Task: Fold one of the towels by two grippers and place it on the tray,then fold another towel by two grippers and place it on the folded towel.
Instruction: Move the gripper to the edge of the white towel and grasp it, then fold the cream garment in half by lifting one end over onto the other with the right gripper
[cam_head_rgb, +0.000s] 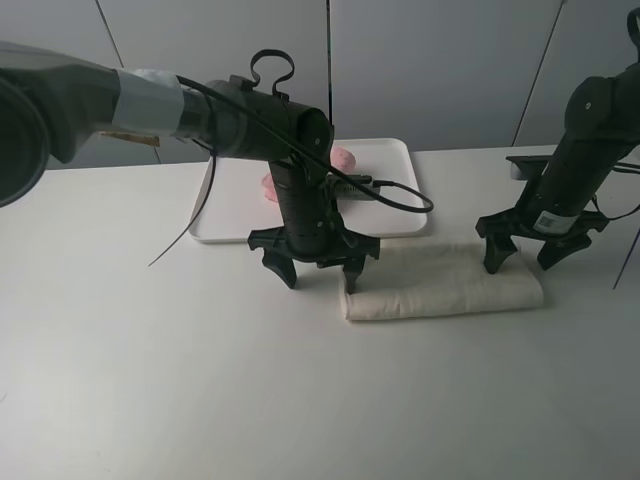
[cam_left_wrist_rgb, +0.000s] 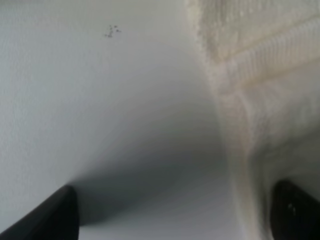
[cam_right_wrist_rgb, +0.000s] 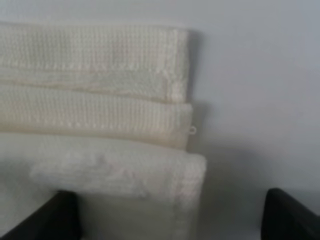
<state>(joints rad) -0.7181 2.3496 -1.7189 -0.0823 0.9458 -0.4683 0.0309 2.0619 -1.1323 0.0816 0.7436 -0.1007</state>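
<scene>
A cream off-white terry cloth towel (cam_head_rgb: 443, 285), folded into a long narrow bundle, is lying on the white table (cam_head_rgb: 150, 380) in the lower right of centre of the overhead frame, just in front of the flat white rectangular plastic tray (cam_head_rgb: 395, 160). The tray is sitting at the upper centre of the frame, and a pale pink terry cloth towel (cam_head_rgb: 343, 158) is lying on it, mostly hidden behind the left arm.

The left black two-fingered gripper (cam_head_rgb: 318, 268) is hanging at the towel's left end with its fingers spread wide. One finger is standing on the bare table and the other is sitting at the towel's edge. In the left wrist view the cream cloth (cam_left_wrist_rgb: 265, 100) is filling the right side of the frame while one dark fingertip (cam_left_wrist_rgb: 295, 210) is showing at the lower right corner beside it; nothing is clamped between the fingers.

The right black two-fingered gripper (cam_head_rgb: 528, 253) is poised over the towel's right end, its fingers apart and straddling the bundle. In the right wrist view the stacked folded layers (cam_right_wrist_rgb: 100, 115) are lying between the two dark fingertips (cam_right_wrist_rgb: 50, 217). Whether those tips are pressing on the cloth I cannot tell from these blurred views.
</scene>
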